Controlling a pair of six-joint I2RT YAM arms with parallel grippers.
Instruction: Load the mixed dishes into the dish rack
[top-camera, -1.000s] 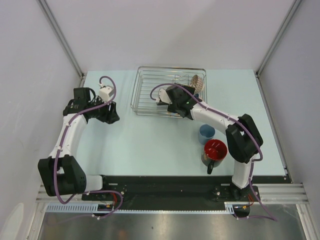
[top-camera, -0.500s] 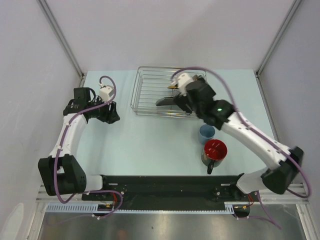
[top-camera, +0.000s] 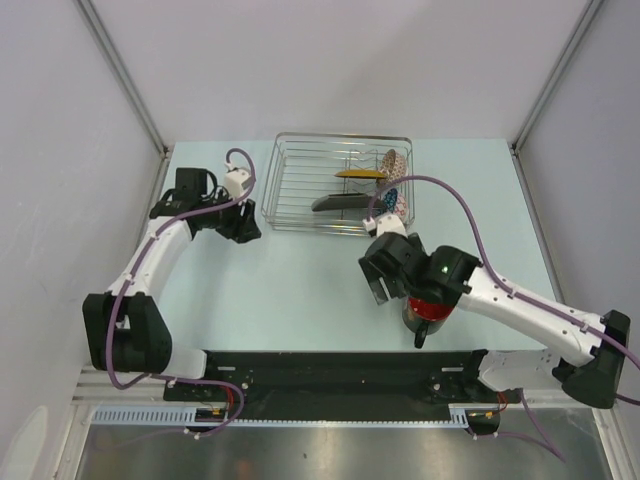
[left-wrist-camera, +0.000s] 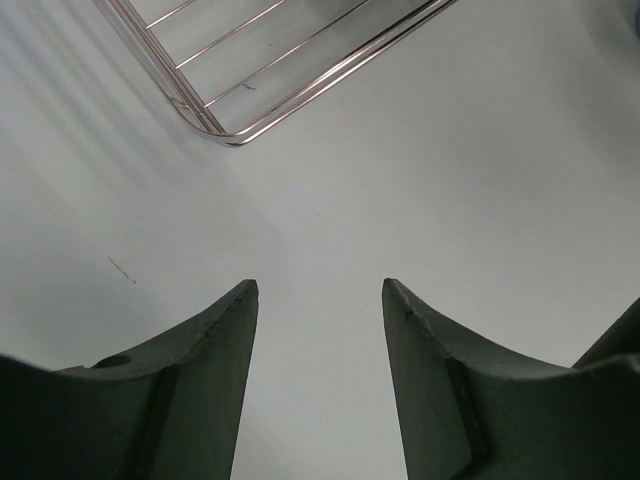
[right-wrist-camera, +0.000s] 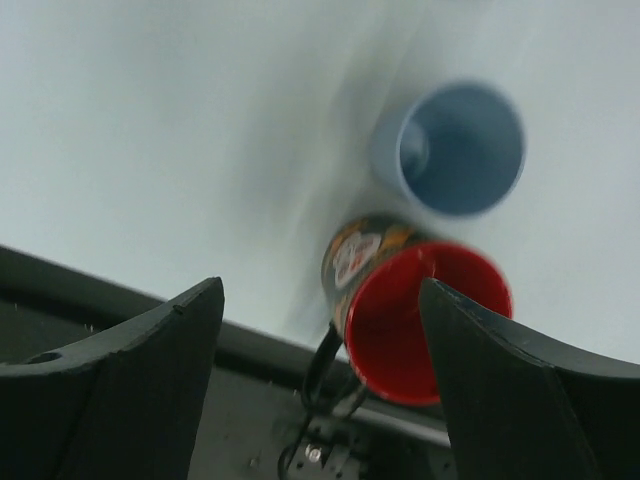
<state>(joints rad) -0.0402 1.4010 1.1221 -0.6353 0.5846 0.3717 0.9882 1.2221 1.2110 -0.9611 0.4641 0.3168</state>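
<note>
The right gripper (right-wrist-camera: 320, 300) has swung back from the silver wire dish rack (top-camera: 300, 180). It hovers, jaws spread and empty, over the dark mug with red inside (right-wrist-camera: 425, 320), which stands near-right beside the light-blue handleless cup (right-wrist-camera: 460, 148). Picking up the mug looks next, which calls for lowering astride its wall. The left gripper (left-wrist-camera: 318, 300) is released and idle, left of the rack.
</note>
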